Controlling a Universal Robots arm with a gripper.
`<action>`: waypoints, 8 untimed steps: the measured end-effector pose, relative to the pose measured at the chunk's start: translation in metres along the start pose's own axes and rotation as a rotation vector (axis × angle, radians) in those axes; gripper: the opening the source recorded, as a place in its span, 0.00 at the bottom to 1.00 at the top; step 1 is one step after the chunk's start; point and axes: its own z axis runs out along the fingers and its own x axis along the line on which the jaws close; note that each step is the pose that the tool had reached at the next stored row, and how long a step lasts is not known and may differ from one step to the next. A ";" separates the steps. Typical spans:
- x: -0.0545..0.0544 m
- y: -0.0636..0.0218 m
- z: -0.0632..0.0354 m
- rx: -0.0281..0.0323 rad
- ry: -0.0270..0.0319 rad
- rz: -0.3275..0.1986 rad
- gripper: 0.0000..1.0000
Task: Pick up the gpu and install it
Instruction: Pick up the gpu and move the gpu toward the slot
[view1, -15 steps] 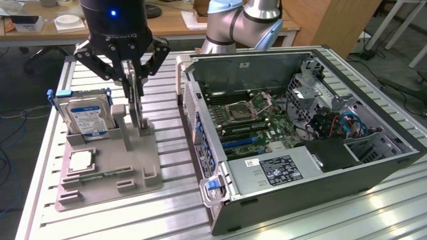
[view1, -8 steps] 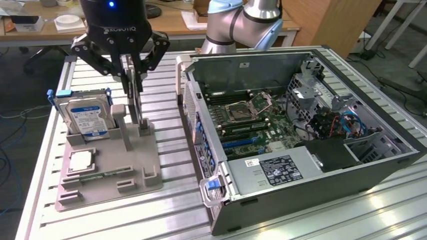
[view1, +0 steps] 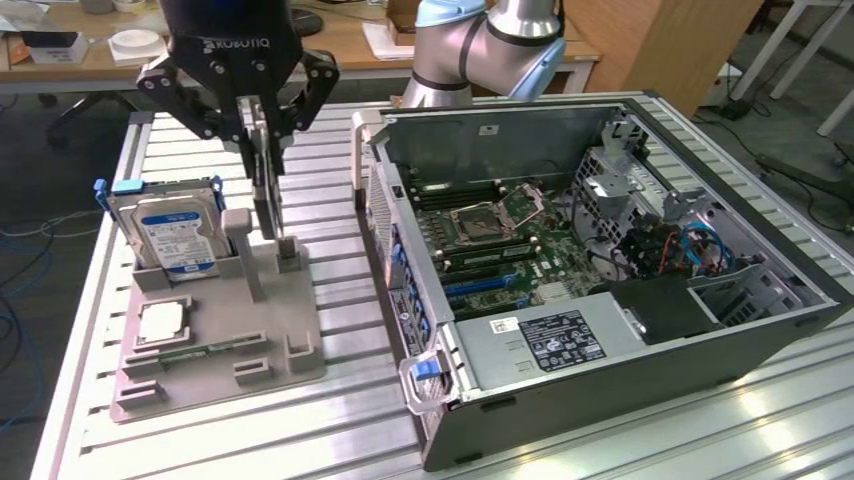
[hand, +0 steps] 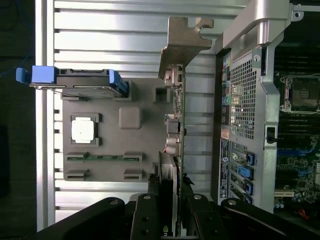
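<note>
The gpu (view1: 271, 205) hangs on edge from my gripper, seen as a thin dark card, above the grey parts stand (view1: 274, 335) on the exterior view's left. My gripper (view1: 263, 150) comes down from above and is shut on the card's top edge. The card's lower edge, above the stand's slot posts, does not rest in them. In the wrist view the gpu (hand: 179, 115) runs edge-on away from my gripper (hand: 175, 192), with its silvery bracket (hand: 182, 42) at the far end. The open computer case (view1: 574, 400) lies on the exterior view's right with its motherboard (view1: 494, 235) exposed.
A hard drive (view1: 167, 230) with a blue-white label stands in the stand, with a processor chip (view1: 163, 320) and a memory stick (view1: 200, 350) lying nearer the front. The case's rear panel (hand: 245, 100) sits close beside the gpu. Everything rests on a slatted metal table (view1: 334, 430).
</note>
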 end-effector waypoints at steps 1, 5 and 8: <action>0.000 0.0000 -0.0012 -0.0001 0.0000 0.000 0.27; 0.000 0.0002 -0.0063 0.0000 0.0000 -0.001 0.27; 0.000 0.0003 -0.0100 0.0000 0.0000 -0.001 0.27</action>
